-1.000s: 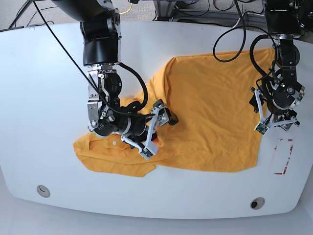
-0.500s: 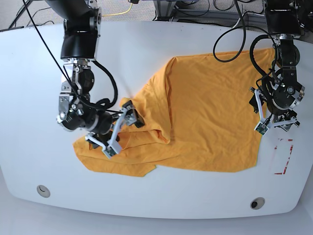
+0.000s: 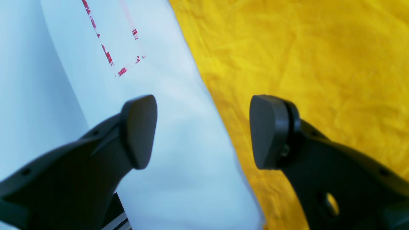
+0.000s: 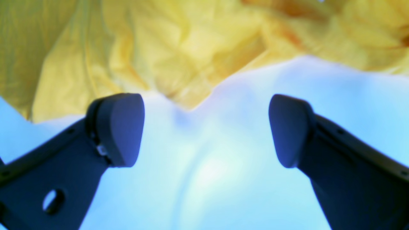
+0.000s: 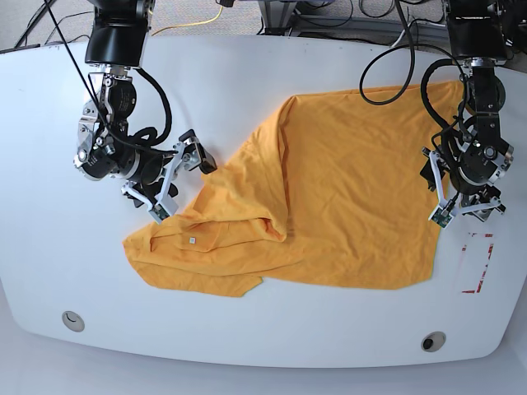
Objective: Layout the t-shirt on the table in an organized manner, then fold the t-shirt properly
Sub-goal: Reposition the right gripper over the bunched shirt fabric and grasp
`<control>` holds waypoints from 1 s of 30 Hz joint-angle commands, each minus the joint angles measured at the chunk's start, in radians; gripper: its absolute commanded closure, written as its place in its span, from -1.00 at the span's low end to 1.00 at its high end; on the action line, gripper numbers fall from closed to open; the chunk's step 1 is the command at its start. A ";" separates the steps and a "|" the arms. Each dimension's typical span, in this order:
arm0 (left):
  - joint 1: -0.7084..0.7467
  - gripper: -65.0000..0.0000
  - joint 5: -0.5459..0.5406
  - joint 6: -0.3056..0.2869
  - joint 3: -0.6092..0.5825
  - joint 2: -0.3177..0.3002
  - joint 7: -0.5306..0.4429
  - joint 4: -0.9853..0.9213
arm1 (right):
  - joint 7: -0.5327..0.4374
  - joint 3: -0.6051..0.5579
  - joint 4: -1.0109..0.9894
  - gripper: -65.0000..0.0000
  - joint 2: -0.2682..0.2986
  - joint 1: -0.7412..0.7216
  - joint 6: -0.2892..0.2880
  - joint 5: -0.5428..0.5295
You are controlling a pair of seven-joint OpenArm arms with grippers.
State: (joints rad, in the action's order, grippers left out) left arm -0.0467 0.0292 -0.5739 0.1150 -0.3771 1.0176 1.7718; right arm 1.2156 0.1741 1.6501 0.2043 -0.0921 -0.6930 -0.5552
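The orange-yellow t-shirt [image 5: 346,181] lies spread over the middle and right of the white table [image 5: 329,346], with its left part bunched and folded over [image 5: 206,247]. My right gripper [image 5: 183,186] hovers open and empty at the shirt's upper left edge. In the right wrist view the right gripper [image 4: 204,127] is over bare table, with crumpled cloth [image 4: 179,48] beyond the fingertips. My left gripper [image 5: 465,212] is open at the shirt's right edge. The left wrist view shows the left gripper [image 3: 204,132] straddling that hem [image 3: 223,127], holding nothing.
A red-tape rectangle [image 5: 476,263] marks the table to the right of the shirt, also seen as red tape [image 3: 111,48] in the left wrist view. Two round grommets [image 5: 72,320] [image 5: 433,341] sit near the front edge. Cables hang behind the table.
My right arm has drawn back up and to the left, off the shirt's folded part, with its jaws a little wider. The left arm has not moved.
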 commanded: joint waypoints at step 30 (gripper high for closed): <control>-0.012 -0.32 0.002 0.004 0.005 -0.013 -0.010 0.017 | -0.130 -0.002 -0.135 -0.32 -0.045 -0.021 -0.005 -0.022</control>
State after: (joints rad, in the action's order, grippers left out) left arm -0.0441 0.0292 -0.5739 0.1150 -0.3748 1.0176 1.7718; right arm 1.1034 0.1692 1.4967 0.1627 -0.0837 -0.6922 -0.5552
